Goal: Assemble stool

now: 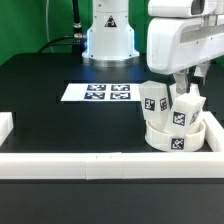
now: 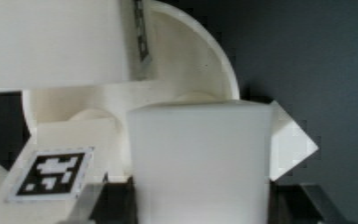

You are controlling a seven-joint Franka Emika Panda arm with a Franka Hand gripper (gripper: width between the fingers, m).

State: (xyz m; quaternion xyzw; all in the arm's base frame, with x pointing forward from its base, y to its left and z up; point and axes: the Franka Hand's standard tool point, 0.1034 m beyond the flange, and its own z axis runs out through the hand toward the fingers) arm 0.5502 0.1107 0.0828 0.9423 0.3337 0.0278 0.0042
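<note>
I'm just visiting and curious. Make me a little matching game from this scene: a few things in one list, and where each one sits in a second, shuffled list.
Things:
1. marker board
2. round seat
3. gripper
4. border rail

Places:
A. along the table's near edge
B. above the legs standing on the seat
C. flat on the black table, towards the exterior view's left
D. at the exterior view's right, against the rail

Pairs: 1-C, 2-D, 3-B, 4-A
</note>
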